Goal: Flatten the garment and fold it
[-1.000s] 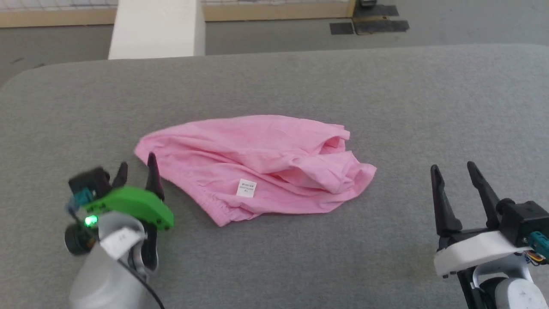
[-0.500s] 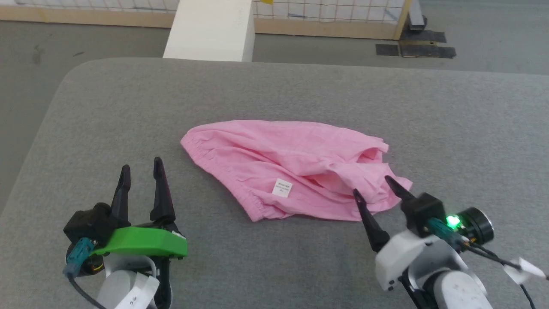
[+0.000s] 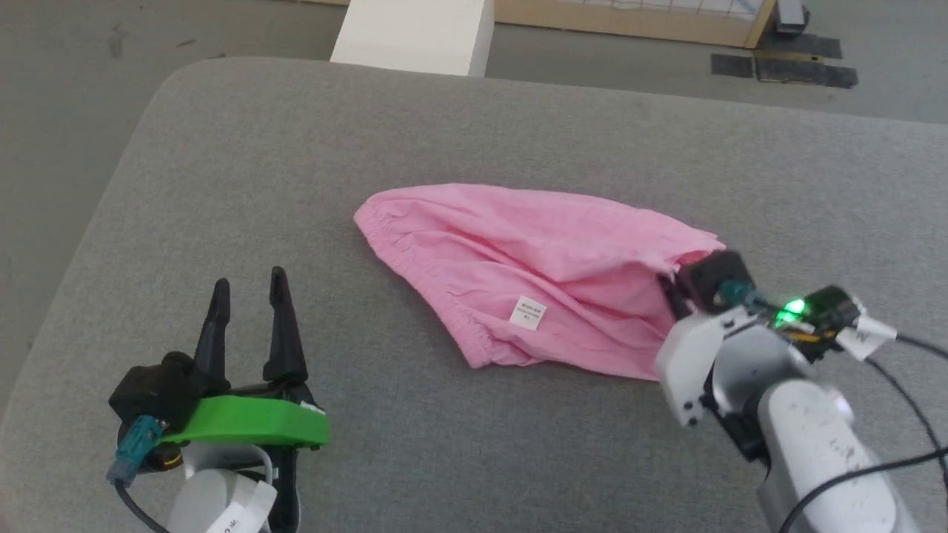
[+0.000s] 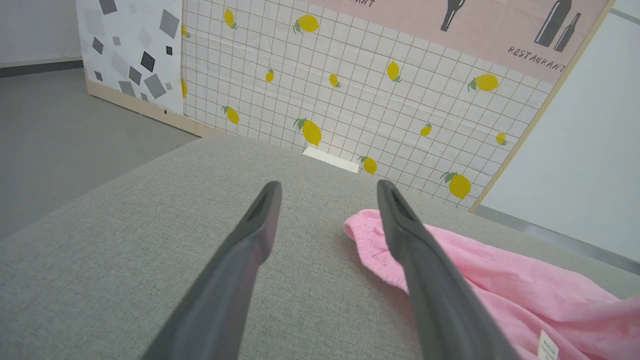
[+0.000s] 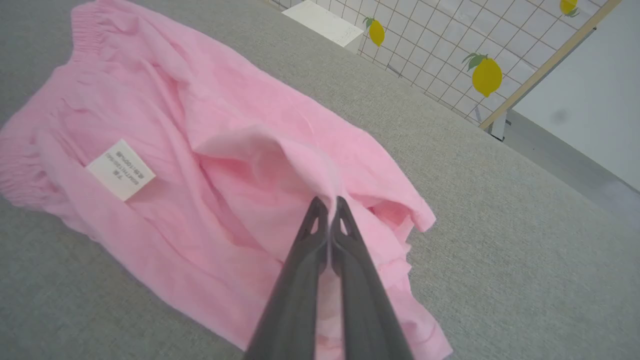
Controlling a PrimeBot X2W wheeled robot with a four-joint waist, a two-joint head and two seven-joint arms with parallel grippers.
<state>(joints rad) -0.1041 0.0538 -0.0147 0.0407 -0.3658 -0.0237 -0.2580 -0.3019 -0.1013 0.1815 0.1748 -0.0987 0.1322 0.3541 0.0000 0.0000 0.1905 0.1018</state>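
Pink garment (image 3: 548,252) fold pinched in right pincer (image 5: 328,204).

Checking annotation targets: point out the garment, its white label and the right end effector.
garment (image 3: 548,237), head view, middle of the pink cloth.
white label (image 3: 528,312), head view, centre of the tag.
right end effector (image 5: 328,202), right wrist view, between the closed fingertips pinching the cloth.

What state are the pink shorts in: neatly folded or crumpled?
Crumpled: the shorts lie wrinkled and bunched, one edge pinched by the right fingers.
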